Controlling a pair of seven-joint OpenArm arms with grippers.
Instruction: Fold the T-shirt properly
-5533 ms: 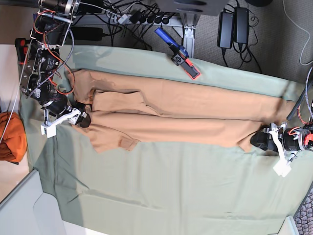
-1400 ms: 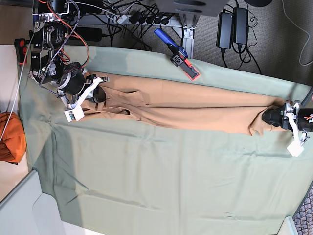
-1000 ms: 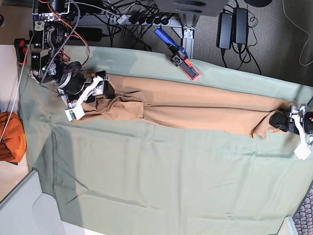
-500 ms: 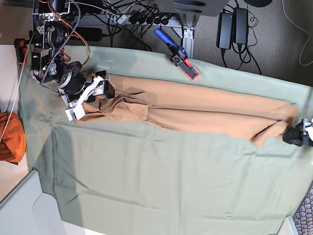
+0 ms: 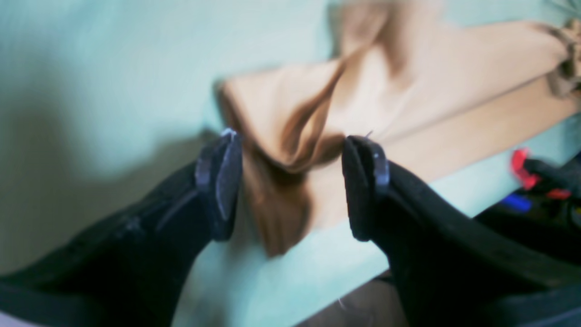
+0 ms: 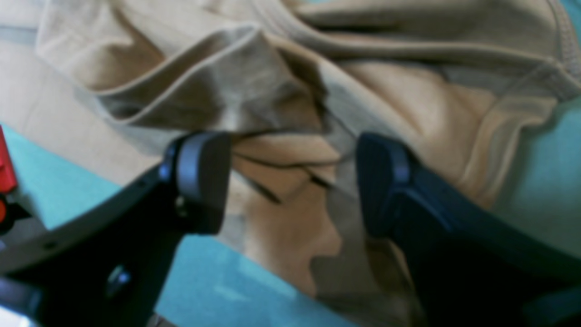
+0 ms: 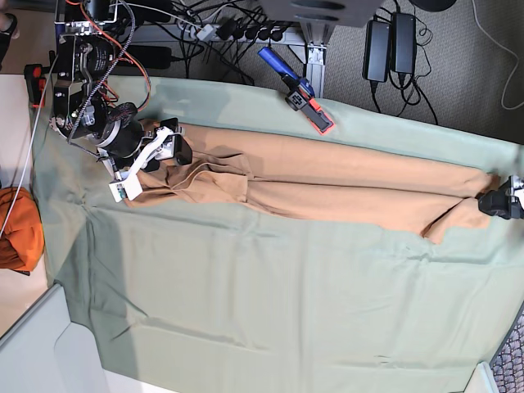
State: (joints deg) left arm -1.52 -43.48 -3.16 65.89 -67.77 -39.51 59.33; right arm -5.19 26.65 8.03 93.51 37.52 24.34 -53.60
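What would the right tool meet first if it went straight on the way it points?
Most likely the T-shirt: its rumpled cloth lies right ahead, between the open jaws of the right tool. How near is unclear.

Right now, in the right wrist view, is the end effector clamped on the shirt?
No. The right end effector stands wide open, both pads apart with the T-shirt lying bunched between and beyond them, ungripped.
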